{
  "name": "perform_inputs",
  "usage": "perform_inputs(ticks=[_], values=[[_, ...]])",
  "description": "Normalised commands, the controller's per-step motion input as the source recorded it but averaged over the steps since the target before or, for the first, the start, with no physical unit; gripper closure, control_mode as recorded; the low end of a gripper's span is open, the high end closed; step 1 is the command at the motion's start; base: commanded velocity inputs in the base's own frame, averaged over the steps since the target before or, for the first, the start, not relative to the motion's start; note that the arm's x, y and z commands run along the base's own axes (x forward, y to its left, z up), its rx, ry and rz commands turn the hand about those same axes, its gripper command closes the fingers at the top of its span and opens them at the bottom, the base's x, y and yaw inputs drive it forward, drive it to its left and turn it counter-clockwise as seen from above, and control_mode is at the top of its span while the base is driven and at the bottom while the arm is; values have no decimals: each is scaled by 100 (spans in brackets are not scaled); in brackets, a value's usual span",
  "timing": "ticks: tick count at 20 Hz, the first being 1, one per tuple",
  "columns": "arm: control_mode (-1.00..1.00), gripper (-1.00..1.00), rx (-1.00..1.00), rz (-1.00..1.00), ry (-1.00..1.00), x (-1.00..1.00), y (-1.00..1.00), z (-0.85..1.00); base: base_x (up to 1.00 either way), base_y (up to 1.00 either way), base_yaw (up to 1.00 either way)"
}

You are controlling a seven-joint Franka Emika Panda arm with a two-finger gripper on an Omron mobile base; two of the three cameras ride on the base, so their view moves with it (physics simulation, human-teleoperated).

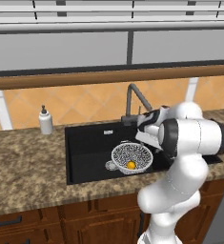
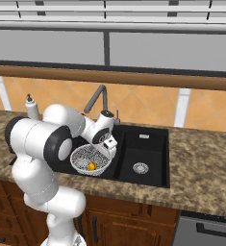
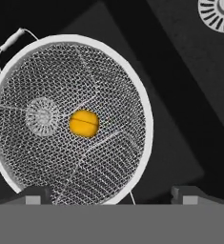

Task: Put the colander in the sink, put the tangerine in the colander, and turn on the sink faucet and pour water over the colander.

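Note:
The colander [image 1: 132, 155] [image 2: 85, 156] [image 3: 46, 157] sits in the wide basin of the black sink [image 1: 85, 147] [image 2: 148, 144]. The tangerine [image 1: 131, 165] [image 2: 92, 166] [image 3: 84, 123] lies inside it, near the middle of the mesh. My gripper [image 1: 143, 138] [image 2: 107, 143] [image 3: 112, 195] hangs just above the colander's rim on the side towards the smaller basin, open, with nothing between its fingers. The dark grey sink faucet [image 1: 132, 97] [image 2: 97, 98] rises behind the sink, close behind my hand. No water shows at its spout.
A white soap bottle [image 1: 45, 121] [image 2: 31, 108] stands on the granite counter left of the sink. The smaller basin's silver drain [image 2: 140, 168] [image 3: 220, 12] lies to the right. A tiled wall and wooden ledge run behind the faucet.

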Motion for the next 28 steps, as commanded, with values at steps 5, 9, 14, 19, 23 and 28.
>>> perform_inputs(ticks=[5, 9, 14, 19, 23, 28], values=[[-100, -100, 0, 5, -24, -17, -49, 2, 0, 0, 0], [-100, -100, 0, 4, -33, 0, -38, -1, 0, 0, 0], [-100, -100, 0, 8, -34, 9, -39, 0, 0, 0, 0], [-100, -100, 0, 7, -12, 30, -33, 11, 0, 0, 0], [-100, -100, 0, 13, -19, 15, -39, 18, 0, 0, 0], [-100, -100, 1, 14, -21, 13, -32, 30, 0, 0, 0]])
